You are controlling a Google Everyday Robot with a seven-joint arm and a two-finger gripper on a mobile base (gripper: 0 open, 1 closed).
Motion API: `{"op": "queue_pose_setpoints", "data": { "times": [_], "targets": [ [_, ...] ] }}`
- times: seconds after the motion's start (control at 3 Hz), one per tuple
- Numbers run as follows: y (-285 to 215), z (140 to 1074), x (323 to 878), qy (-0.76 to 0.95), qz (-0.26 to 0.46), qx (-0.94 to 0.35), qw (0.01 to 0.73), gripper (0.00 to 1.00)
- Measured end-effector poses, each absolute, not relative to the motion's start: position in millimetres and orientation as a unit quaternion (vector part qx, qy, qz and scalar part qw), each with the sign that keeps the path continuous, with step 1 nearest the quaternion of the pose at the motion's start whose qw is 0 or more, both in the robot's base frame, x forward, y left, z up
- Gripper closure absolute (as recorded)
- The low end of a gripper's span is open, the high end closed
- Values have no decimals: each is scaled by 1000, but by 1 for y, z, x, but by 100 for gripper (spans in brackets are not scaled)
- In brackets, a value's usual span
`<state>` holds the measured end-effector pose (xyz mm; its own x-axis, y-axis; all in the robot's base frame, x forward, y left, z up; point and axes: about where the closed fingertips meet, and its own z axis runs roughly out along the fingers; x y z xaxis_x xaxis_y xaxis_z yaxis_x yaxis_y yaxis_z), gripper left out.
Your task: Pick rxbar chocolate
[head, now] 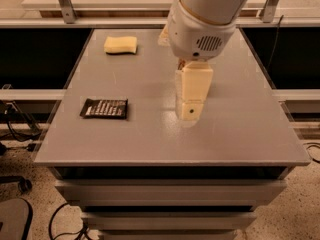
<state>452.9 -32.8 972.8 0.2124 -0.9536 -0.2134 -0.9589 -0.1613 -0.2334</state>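
Note:
The rxbar chocolate [105, 108] is a flat black wrapper with rows of white lettering, lying on the left front part of the grey table [240, 129]. My gripper [190, 110] hangs from the big white arm over the table's middle, well to the right of the bar and apart from it. It holds nothing that I can see.
A yellow sponge [120, 44] lies at the back left of the table. The golden drink can is hidden behind my arm. The table's front edge is close below the bar, and black gaps flank the table on both sides.

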Motion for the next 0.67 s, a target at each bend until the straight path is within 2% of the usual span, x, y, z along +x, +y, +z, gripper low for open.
{"op": "queue_pose_setpoints", "data": {
  "times": [0.33,0.67],
  "targets": [
    [24,959,452,591,19,-792,152,0],
    [26,961,453,592,16,-790,158,0]
  ]
}}
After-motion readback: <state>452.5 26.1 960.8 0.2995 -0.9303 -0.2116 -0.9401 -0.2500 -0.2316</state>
